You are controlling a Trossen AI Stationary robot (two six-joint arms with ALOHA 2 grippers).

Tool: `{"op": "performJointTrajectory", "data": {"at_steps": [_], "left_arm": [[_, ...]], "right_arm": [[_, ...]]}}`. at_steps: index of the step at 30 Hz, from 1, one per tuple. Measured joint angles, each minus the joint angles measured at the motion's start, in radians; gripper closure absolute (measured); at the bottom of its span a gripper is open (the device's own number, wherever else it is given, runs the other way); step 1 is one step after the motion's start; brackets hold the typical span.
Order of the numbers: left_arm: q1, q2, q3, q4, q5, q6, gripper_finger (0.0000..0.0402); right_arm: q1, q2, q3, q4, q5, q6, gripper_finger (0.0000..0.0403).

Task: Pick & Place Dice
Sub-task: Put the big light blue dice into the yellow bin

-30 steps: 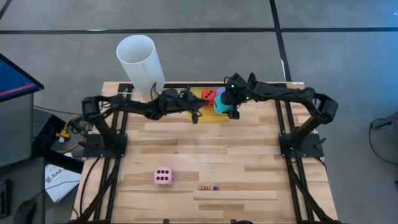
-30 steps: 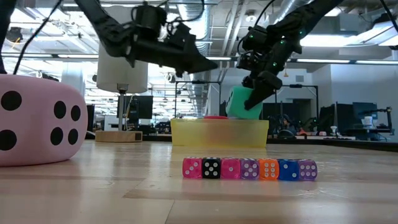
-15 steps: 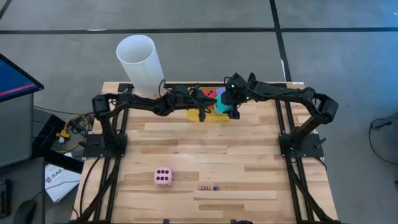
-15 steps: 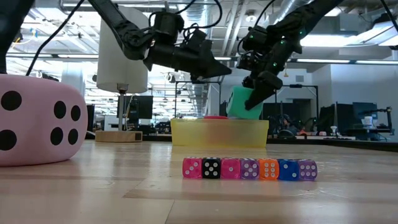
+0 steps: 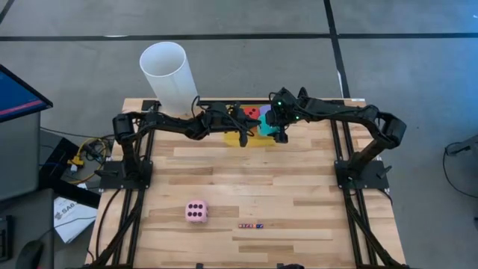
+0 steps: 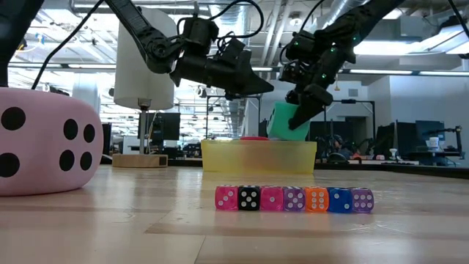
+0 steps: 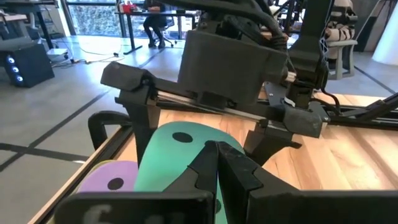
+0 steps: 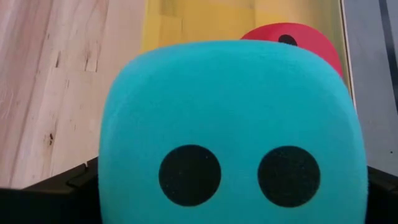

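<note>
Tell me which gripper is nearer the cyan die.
Right. The right gripper holds the cyan die above the yellow bin; the shut left gripper hovers just beside it.

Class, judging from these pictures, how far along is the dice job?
Done: red die and purple die sit in the yellow bin. In hand: right gripper holds the cyan die over the bin. Left: pink die lies on the table.

Two matte-black jointed arms, black cables, green indicator lights on right wrist
</note>
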Motion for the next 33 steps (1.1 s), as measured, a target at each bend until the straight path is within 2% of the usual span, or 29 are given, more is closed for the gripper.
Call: {"op": "performJointTrajectory", "data": {"at_steps": [5,15,22,26,33], "left_arm": [[0.000,-0.004,0.000,0.005,0.000,0.004,0.0400],[0.008,-0.005,0.020,0.027,0.002,0.006,0.0399],[0.028,-0.007,0.134,-0.152,0.008,0.090,0.0401],[0.050,-0.007,0.155,-0.191,0.008,0.105,0.0401],[0.092,-0.004,0.155,-0.189,0.008,0.105,0.0401]], "right_arm": [[-0.012,0.000,0.050,-0.035,0.038,-0.023,0.0003],[-0.011,-0.001,0.124,-0.052,0.043,-0.122,0.0003],[-0.045,0.027,0.125,-0.023,0.049,-0.128,0.0003],[-0.075,0.045,0.142,-0.023,0.048,-0.143,0.0003],[-0.125,0.119,0.293,-0.198,0.043,-0.193,0.0003]]}}
